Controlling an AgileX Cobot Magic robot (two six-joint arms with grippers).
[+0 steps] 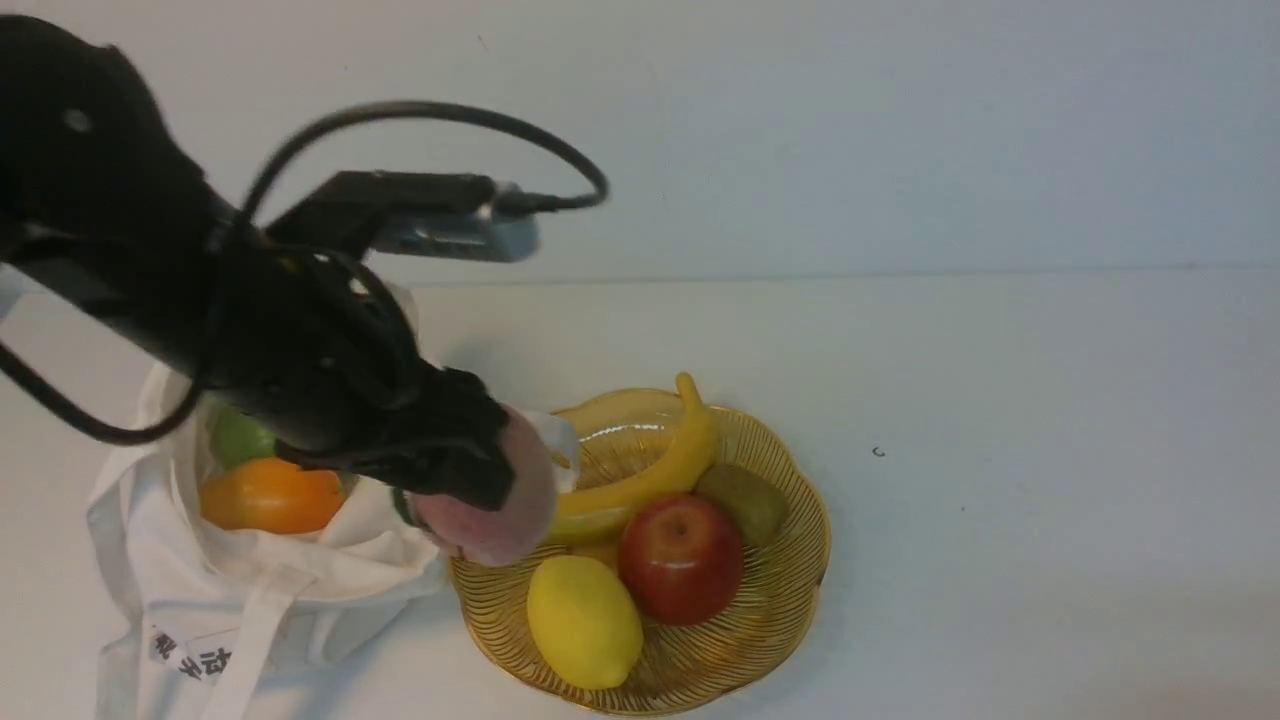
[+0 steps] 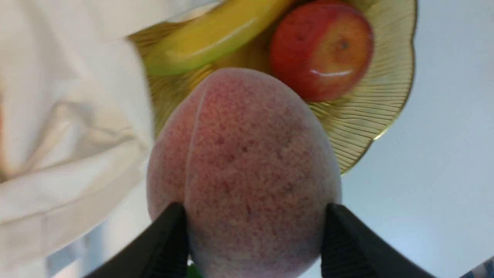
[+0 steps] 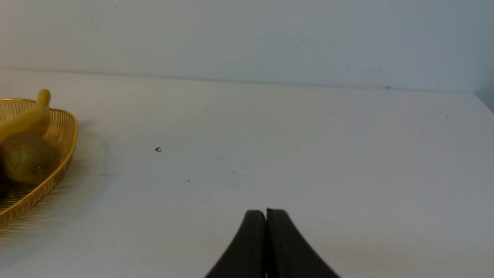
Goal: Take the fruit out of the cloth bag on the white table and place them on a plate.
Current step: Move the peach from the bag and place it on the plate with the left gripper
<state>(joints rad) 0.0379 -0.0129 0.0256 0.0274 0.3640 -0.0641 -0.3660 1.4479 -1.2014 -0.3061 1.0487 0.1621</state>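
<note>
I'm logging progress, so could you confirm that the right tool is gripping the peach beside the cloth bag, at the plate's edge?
Not quite: the left wrist view shows the left tool gripping the peach; the right tool is shut on nothing. The peach is indeed beside the cloth bag, at the edge of the plate.

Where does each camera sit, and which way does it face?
Front view: between the arms, facing forward and down at the cloth bag, plate and white table; the left arm shows, holding the peach.
Left wrist view: on that wrist, facing along the left gripper shut on the peach.
Right wrist view: on that wrist, facing across the table to the wall; the shut right gripper shows.
Shared: all three see the plate and banana.
</note>
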